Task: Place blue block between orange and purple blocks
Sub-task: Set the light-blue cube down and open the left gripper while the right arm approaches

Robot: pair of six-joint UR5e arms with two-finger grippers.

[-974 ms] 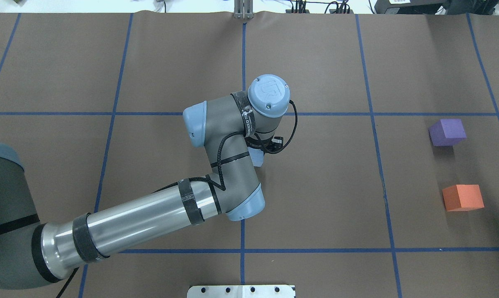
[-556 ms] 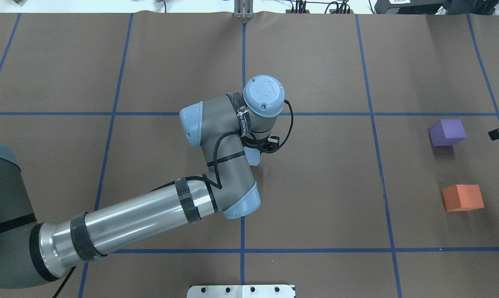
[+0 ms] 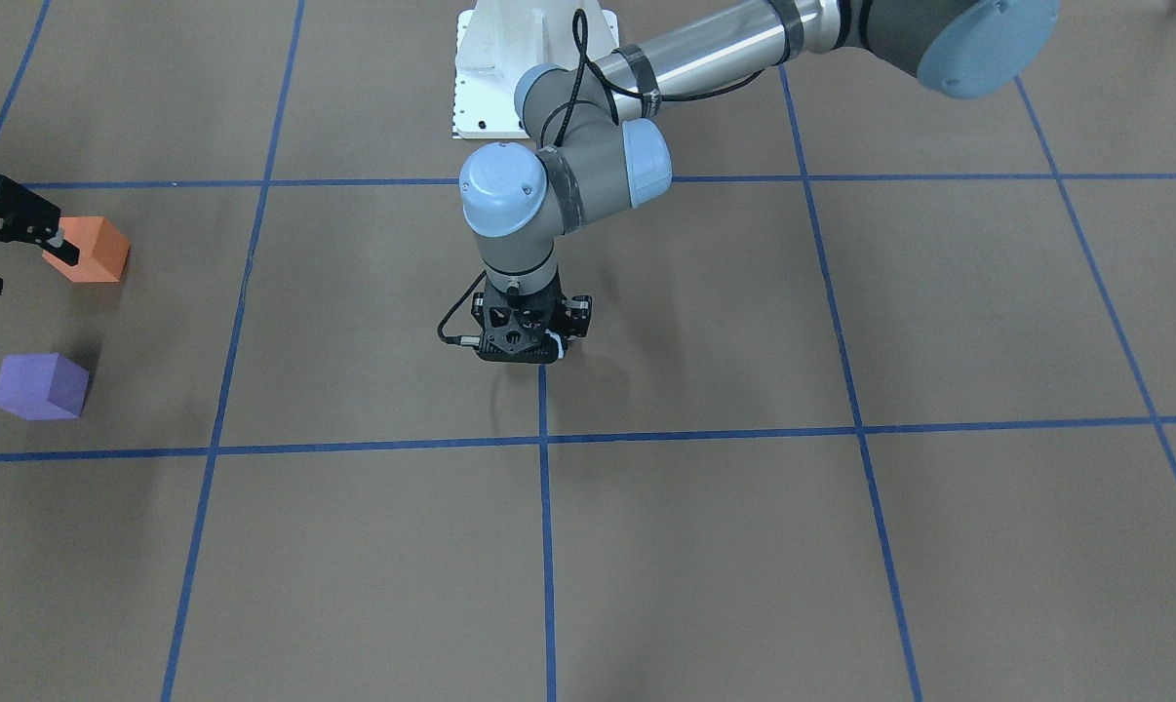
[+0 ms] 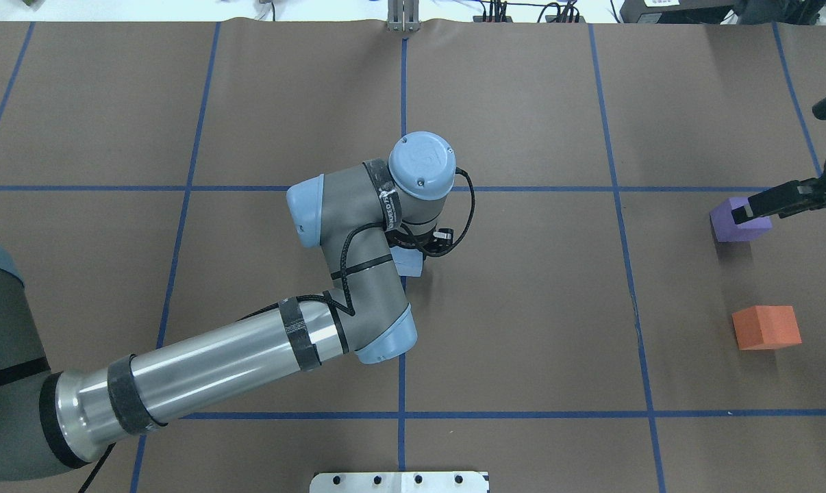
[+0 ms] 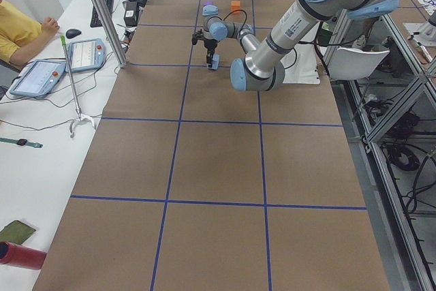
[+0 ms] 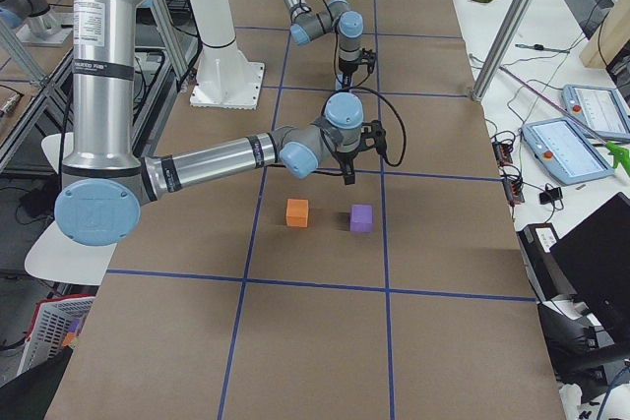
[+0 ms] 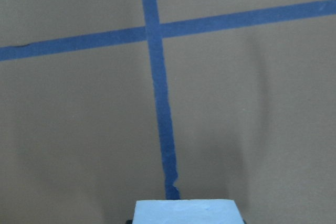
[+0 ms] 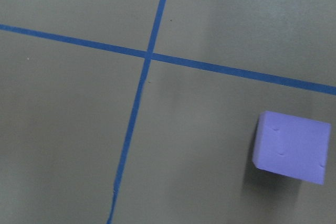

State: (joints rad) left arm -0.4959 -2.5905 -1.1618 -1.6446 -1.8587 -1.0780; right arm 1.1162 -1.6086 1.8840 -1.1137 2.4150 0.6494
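Note:
The light blue block (image 4: 409, 264) sits under my left wrist near the table's middle, and my left gripper (image 4: 413, 255) is opening to let it go. The left wrist view shows the block's top edge (image 7: 185, 211) below a blue tape line. The purple block (image 4: 733, 230) and the orange block (image 4: 766, 327) sit at the far right, with a gap between them. My right gripper (image 4: 777, 161) is open, and one finger (image 4: 755, 205) hangs over the purple block. The right wrist view shows the purple block (image 8: 291, 147) from above.
Blue tape lines (image 4: 403, 103) divide the brown table into squares. The white robot base plate (image 4: 399, 481) lies at the near edge. A side bench with tablets (image 5: 41, 76) and a seated person runs along the table's far side.
My left arm has carried the blue block a little to the left. My right gripper has come in from the right edge and now reaches over the purple block.

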